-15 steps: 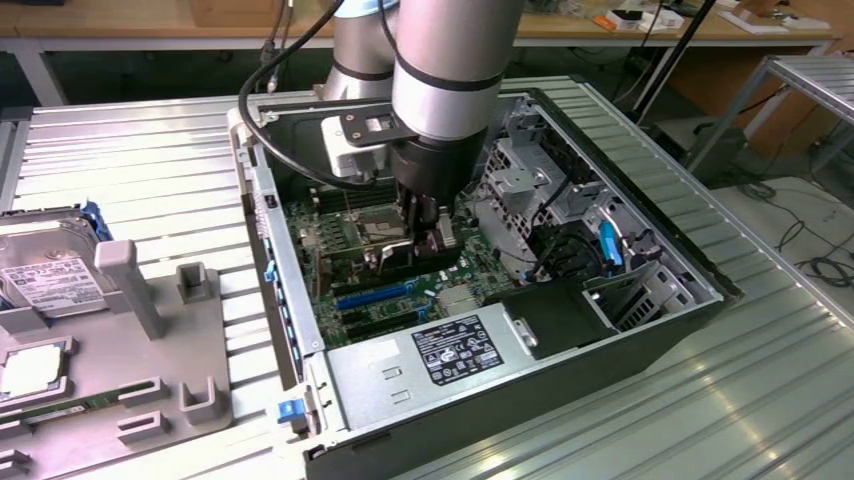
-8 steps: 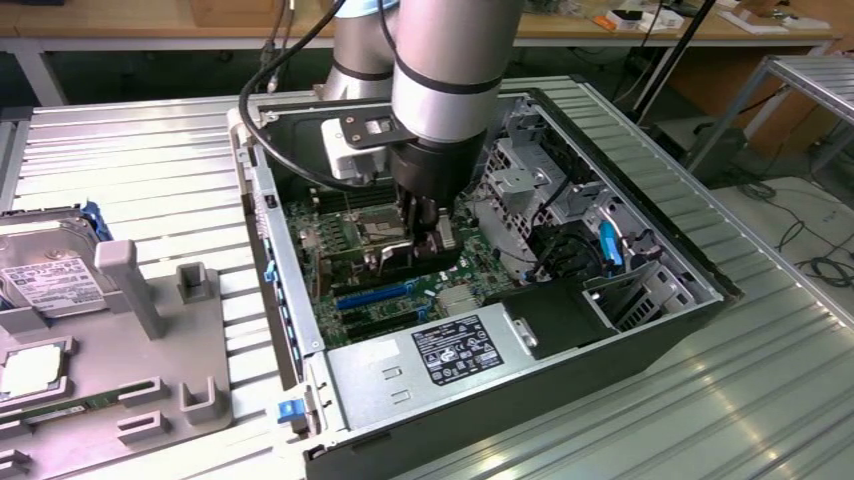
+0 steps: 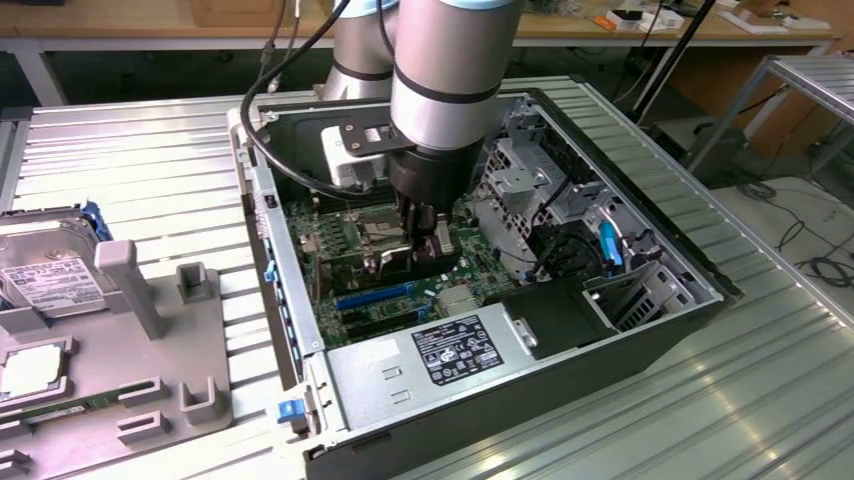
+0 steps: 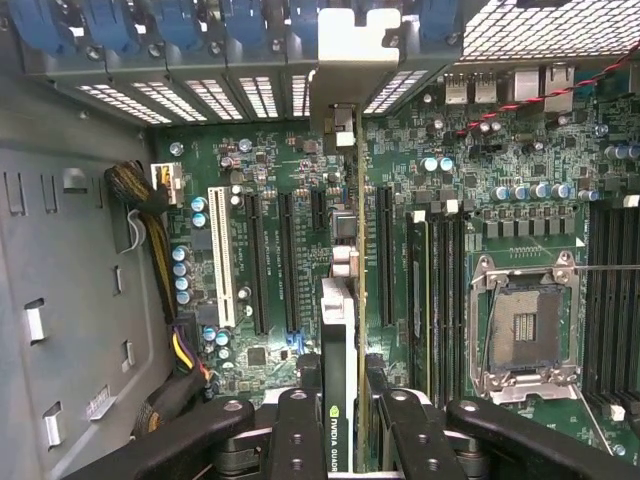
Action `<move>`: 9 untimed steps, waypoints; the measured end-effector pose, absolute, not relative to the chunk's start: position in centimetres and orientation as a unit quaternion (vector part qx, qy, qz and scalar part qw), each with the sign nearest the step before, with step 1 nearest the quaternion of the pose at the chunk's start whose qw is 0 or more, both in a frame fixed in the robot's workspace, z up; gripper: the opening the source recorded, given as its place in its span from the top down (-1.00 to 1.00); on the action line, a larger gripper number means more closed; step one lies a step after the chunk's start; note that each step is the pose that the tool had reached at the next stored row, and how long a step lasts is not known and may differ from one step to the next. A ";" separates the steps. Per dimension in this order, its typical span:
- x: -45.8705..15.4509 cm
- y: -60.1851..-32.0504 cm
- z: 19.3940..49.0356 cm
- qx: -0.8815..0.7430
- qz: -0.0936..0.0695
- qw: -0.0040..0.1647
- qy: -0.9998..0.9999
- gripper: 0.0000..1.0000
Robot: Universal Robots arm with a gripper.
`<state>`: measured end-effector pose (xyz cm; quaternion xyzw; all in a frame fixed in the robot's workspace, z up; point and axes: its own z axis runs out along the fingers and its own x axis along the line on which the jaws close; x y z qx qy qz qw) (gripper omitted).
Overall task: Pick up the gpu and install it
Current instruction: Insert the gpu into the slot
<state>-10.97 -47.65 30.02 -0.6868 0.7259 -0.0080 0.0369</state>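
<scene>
The gripper [image 4: 338,418] is clenched on the gpu [image 4: 340,300], held edge-on above the motherboard [image 4: 500,140], at the centre of the exterior view. Likely risk: a tilted or off-line descent jams the card or scrapes the board.

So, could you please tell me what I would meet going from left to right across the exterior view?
hard drive → grey post → gpu over the motherboard → blue strip in the drive cage
</scene>
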 end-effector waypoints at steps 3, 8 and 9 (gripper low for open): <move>-11.0 -47.6 30.0 -0.687 -0.008 0.037 0.726 0.47; -11.7 -47.3 29.6 -0.686 -0.008 0.038 0.726 0.47; -11.7 -47.3 29.5 -0.686 -0.008 0.038 0.726 0.47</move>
